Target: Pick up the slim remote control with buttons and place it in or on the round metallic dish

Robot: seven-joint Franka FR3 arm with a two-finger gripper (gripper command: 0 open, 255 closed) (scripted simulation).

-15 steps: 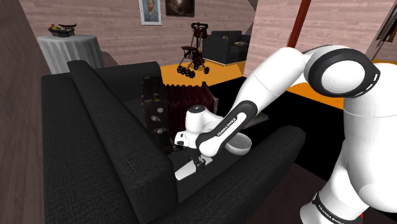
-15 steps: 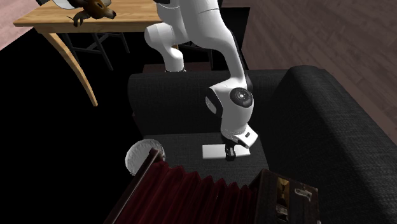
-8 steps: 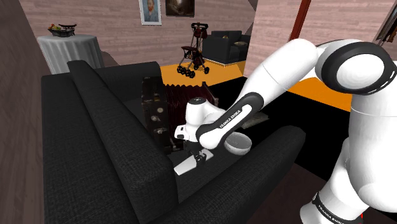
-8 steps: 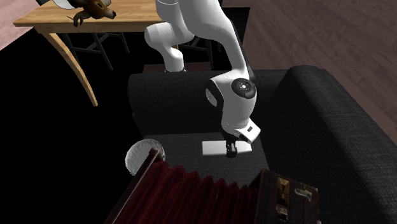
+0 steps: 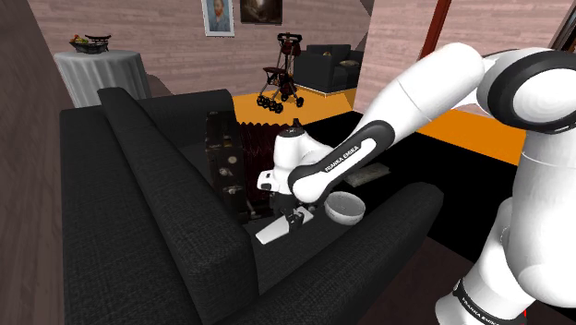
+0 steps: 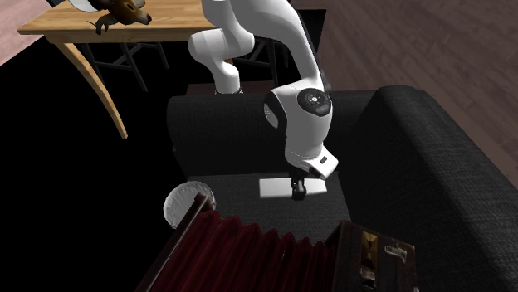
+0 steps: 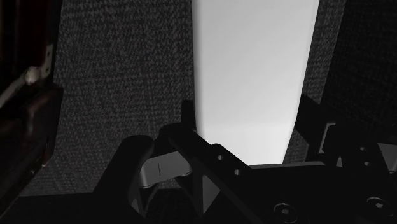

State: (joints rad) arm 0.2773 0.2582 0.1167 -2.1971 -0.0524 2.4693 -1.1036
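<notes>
The gripper [image 5: 294, 220] is clamped on the remote near its middle. In the wrist view we see the gripper [image 7: 248, 111] with one black finger against each long edge of the remote [image 7: 254, 70]. The near end is hidden behind the gripper's body, and the far end is cut off by the frame. The remote is drawn as a plain white slab, and we cannot make out any markings on its face.

In the shoulder view the remote hangs tilted, with one end lower, over the seat of the black sofa [image 5: 138, 222]. We cannot tell whether that end touches the cushion. In the second exterior view the gripper [image 6: 299, 189] covers part of the remote [image 6: 276, 188].

The dish [image 5: 343, 210] is a pale round bowl sitting on the seat near the gripper, apart from the remote, and the forearm crosses its upper rim. In the second exterior view the dish [image 6: 183, 206] is partly covered by a dark red pleated object [image 6: 241, 253]. This object adjoins a dark case [image 6: 373, 249], which the frame cuts off.
</notes>
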